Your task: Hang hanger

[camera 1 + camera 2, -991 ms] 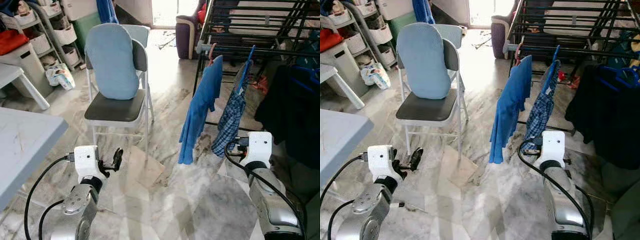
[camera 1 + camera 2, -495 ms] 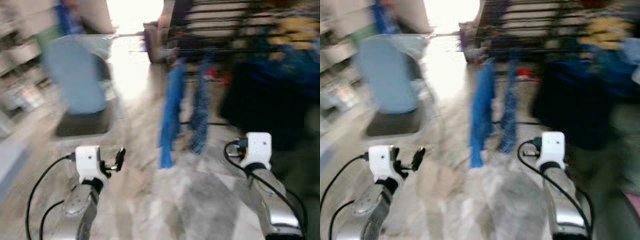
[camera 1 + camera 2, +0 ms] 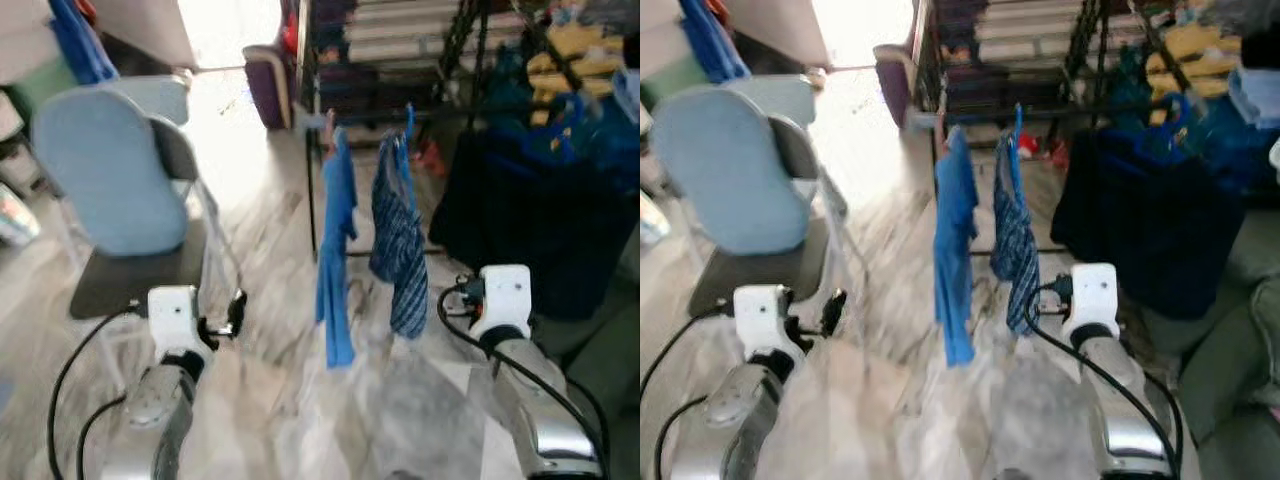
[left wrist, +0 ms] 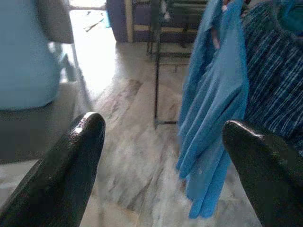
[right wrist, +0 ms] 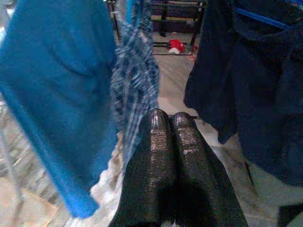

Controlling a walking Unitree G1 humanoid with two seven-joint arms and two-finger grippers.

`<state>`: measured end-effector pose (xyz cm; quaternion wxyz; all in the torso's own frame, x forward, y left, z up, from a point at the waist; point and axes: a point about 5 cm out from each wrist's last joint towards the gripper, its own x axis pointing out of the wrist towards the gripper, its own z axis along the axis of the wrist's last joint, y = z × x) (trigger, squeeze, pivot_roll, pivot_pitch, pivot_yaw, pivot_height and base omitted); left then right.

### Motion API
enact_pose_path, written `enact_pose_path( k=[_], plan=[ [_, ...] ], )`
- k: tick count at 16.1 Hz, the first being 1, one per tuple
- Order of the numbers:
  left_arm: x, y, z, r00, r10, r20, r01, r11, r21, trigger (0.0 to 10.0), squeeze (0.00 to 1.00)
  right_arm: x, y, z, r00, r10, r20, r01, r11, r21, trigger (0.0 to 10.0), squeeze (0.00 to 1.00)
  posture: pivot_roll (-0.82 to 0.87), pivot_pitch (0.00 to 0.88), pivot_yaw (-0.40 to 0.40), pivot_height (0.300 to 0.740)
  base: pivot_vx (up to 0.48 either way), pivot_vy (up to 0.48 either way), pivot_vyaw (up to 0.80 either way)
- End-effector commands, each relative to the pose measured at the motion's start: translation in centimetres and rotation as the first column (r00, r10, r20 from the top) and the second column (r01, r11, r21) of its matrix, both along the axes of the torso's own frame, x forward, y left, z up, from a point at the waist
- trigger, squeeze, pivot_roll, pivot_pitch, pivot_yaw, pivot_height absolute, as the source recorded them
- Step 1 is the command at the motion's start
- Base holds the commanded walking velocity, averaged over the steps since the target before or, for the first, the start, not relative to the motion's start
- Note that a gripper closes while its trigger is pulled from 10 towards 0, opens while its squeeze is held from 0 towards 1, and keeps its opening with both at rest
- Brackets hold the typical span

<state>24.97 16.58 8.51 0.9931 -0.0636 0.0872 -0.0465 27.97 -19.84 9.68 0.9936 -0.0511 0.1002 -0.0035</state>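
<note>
Daylit room, slightly blurred.
Glare floods in from the doorway [image 3: 225, 30] behind the chair [image 3: 110, 180]; the floor [image 3: 270, 400] smears softly.

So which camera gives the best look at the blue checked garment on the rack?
The right wrist view: the checked garment hangs close beyond the shut right gripper. Both eye views show it whole but blurred, beside the plain blue shirt; the left wrist view catches an edge.

Before me I count one chair [image 3: 130, 240] with one pale blue cushion [image 3: 100, 165]; one drying rack [image 3: 400, 110]; three garments hanging on it: one blue shirt [image 3: 336, 250], one checked shirt [image 3: 398, 240], one dark garment [image 3: 530, 220]; two grippers of mine.
</note>
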Motion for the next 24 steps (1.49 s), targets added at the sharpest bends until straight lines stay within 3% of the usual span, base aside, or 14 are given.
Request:
enact_pose_path(
  k=[1,4,5,7,10,13,16,20,24],
  plan=[
    [-0.3,0.2,-0.3,1.0,0.012,-0.016,-0.012,1.0,0.008,10.0,0.0,0.2,0.1,0.2,1.0,0.006,0.004,-0.006,1.0,-0.003,10.0,0.0,-0.13,0.04,0.086,0.74,0.262,0.401,0.0],
    [-0.6,0.3,-0.6,0.998,0.062,-0.012,-0.062,0.998,0.033,10.0,0.0,0.2,0.6,-0.2,0.999,0.034,-0.01,-0.034,0.999,0.003,10.0,0.0,-0.11,0.021,0.05,0.74,0.086,0.135,0.0],
    [-0.8,0.4,-0.5,0.996,0.091,0.018,-0.092,0.995,0.04,10.0,0.0,0.4,1.1,-0.3,0.998,0.056,-0.017,-0.056,0.998,0.01,10.0,0.0,-0.09,0.0,0.005,0.74,0.0,0.0,0.0],
    [-1.0,0.6,-0.3,0.988,0.155,0.03,-0.155,0.988,0.008,10.0,0.0,1.6,2.7,-0.1,0.99,0.141,-0.019,-0.142,0.99,-0.014,10.0,0.0,-0.06,0.0,-0.04,0.74,0.0,0.0,0.0],
    [-0.1,0.7,0.1,0.98,0.183,0.077,-0.188,0.98,0.062,10.0,0.0,3.4,3.9,0.3,0.987,0.158,-0.023,-0.158,0.986,-0.051,10.0,0.0,-0.05,0.0,-0.055,0.74,0.0,0.0,0.0],
    [0.8,0.4,1.3,0.985,0.136,0.11,-0.147,0.983,0.106,10.0,0.0,3.7,4.3,0.3,0.991,0.134,-0.02,-0.134,0.991,-0.02,10.0,0.0,-0.02,0.0,-0.041,0.74,0.0,0.0,0.0],
    [0.2,0.5,0.7,0.986,0.128,0.105,-0.138,0.986,0.095,10.0,0.0,3.5,3.9,0.5,0.996,0.088,-0.014,-0.089,0.996,-0.021,10.0,0.0,-0.06,0.0,0.016,0.74,0.0,0.0,0.0],
    [-0.4,1.9,0.3,0.984,0.162,0.079,-0.164,0.986,0.021,10.0,0.0,2.2,1.2,1.6,1.0,-0.007,0.028,0.008,1.0,-0.027,10.0,0.0,-0.09,0.0,0.05,0.74,0.0,0.0,0.0],
    [-1.6,1.5,-0.1,0.986,0.157,0.051,-0.157,0.988,0.009,10.0,0.0,2.2,1.9,1.9,0.998,0.035,0.048,-0.033,0.998,-0.046,10.0,0.0,-0.07,0.0,0.039,0.74,0.0,0.077,0.0]
  ],
)
